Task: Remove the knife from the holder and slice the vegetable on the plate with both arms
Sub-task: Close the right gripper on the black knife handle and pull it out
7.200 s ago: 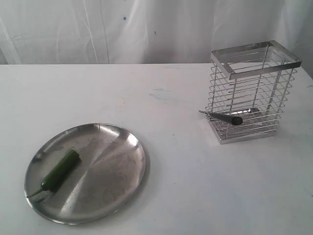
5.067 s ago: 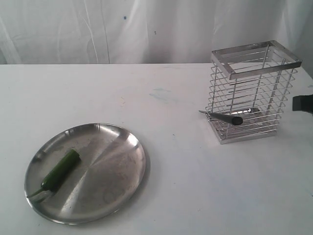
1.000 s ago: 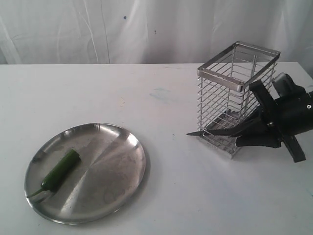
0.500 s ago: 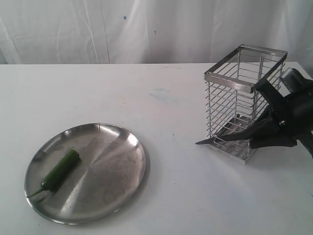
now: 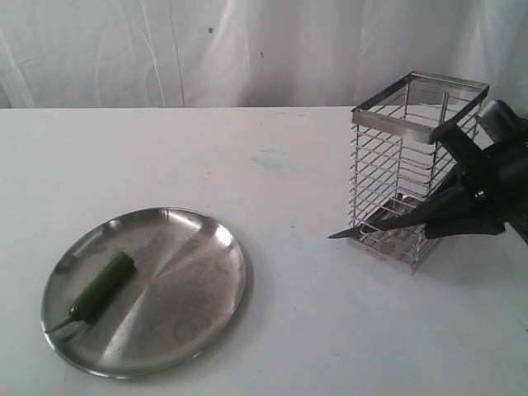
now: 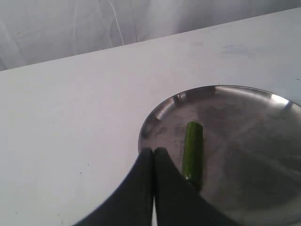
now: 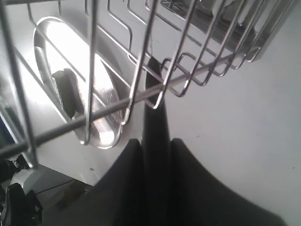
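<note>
Steel-wire holder (image 5: 419, 99), now turned on the bench (image 5: 289, 165) by the right tool (image 7: 154, 143) clamping the knife (image 5: 363, 231), still snags its blade, while the vegetable (image 5: 103, 285) lies on the plate (image 5: 181, 289) far from the holder, beside the left tool (image 6: 154, 162), closed on nothing.

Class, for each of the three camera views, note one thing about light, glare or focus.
Exterior view: soft, even light, a pale sheen across the plate, a faint shadow under its near edge. Left wrist view: the shut left gripper up close is dark and soft-edged, the pepper sharper. Right wrist view: the plate glares white, the basket wires up close are blurred.
</note>
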